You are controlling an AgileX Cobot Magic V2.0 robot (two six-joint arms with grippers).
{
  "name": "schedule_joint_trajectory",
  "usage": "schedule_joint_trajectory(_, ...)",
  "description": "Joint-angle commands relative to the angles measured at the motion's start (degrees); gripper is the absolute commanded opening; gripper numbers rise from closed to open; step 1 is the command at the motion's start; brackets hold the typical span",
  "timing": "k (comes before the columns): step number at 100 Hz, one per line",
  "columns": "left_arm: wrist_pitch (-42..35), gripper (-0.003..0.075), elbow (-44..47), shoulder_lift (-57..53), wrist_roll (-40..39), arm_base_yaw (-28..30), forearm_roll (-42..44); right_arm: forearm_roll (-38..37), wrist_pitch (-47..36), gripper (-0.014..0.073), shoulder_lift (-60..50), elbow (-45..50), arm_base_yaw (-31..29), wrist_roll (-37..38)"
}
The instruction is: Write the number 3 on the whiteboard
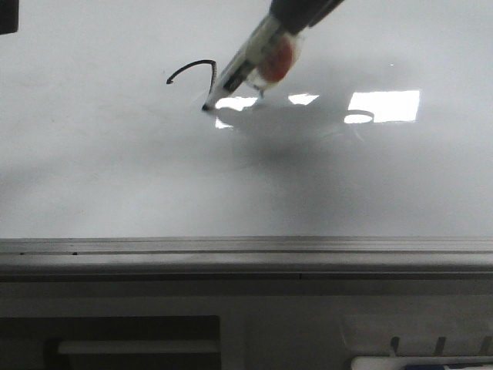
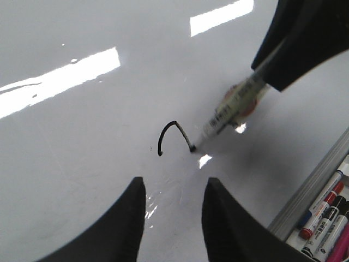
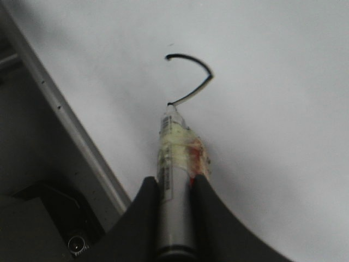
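Note:
The whiteboard is a glossy pale grey board with a grey metal frame edge at the front. On it is a thin black stroke, the curved top hook of the number 3, also in the left wrist view and the right wrist view. My right gripper is shut on a grey marker wrapped in tape, its tip touching the board at the stroke's end. My left gripper is open and empty, hovering over the board near the stroke.
Bright rectangular light reflections lie on the board right of the marker. Several spare markers lie in a tray beyond the board's frame in the left wrist view. A dark ledge lies below the front frame.

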Motion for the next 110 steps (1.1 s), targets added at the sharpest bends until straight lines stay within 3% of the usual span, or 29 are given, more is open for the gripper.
schedule_joint_trajectory(1, -4.54, 0.0222, -1.72, -0.34, -0.38, 0.07, -0.44, -2.4, -0.91, -0.006, 0.8, -0.52, 1.18, 0.54)
schedule_joint_trajectory(27, -4.54, 0.0222, -1.72, -0.34, -0.38, 0.07, -0.44, -7.49, 1.37, -0.006, -1.53, -0.52, 1.48, 5.98)
schedule_joint_trajectory(41, -4.54, 0.0222, -1.72, -0.34, -0.38, 0.07, -0.44, -5.81, 3.84, -0.006, -2.38, -0.23, 1.99, 5.98)
schedule_joint_trajectory(62, -4.54, 0.0222, -1.72, -0.34, -0.38, 0.07, -0.44, -5.44, -3.17, -0.0061, 2.9, 0.1, 5.04, 5.98)
schedule_joint_trajectory(87, -4.43, 0.0222, -1.72, -0.34, -0.38, 0.07, -0.44, -5.14, -4.55, -0.0061, 5.25, -2.85, 6.65, 5.88)
schedule_joint_trajectory(99, -3.82, 0.0222, -1.72, -0.34, -0.38, -0.17, 1.2, -4.74, -3.02, -0.0061, 1.64, -2.85, 7.62, 5.88)
schedule_joint_trajectory(110, -0.81, 0.0223, -1.72, -0.34, -0.38, -2.53, 8.02, -4.74, -0.06, -0.0061, -1.03, -2.85, 9.43, 5.88)
